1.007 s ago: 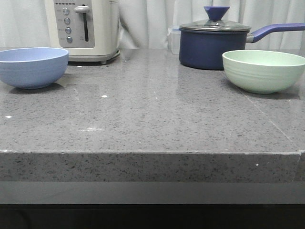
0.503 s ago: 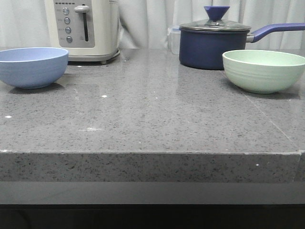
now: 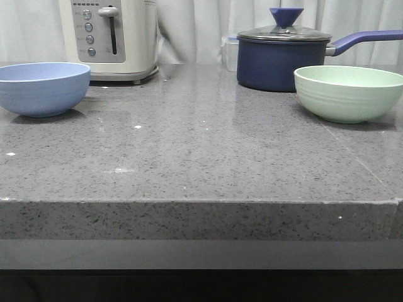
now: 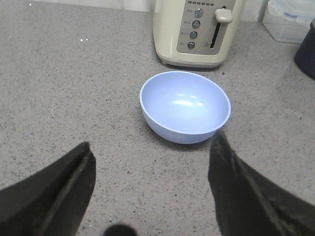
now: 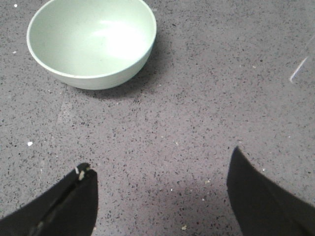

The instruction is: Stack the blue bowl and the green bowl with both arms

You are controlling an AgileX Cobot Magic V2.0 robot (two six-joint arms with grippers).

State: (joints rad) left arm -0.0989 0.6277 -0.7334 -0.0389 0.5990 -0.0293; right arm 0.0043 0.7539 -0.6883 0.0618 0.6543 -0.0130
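The blue bowl (image 3: 41, 89) stands upright at the far left of the grey counter; it also shows in the left wrist view (image 4: 185, 106). The green bowl (image 3: 347, 93) stands upright at the right; it also shows in the right wrist view (image 5: 91, 42). My left gripper (image 4: 152, 147) is open and empty above the counter, short of the blue bowl. My right gripper (image 5: 160, 160) is open and empty, short of the green bowl. Neither arm shows in the front view.
A cream toaster (image 3: 110, 38) stands behind the blue bowl. A dark navy lidded saucepan (image 3: 283, 56) with a long handle stands behind the green bowl, a clear plastic box (image 4: 290, 19) beside it. The counter's front edge (image 3: 201, 202) runs across the front view.
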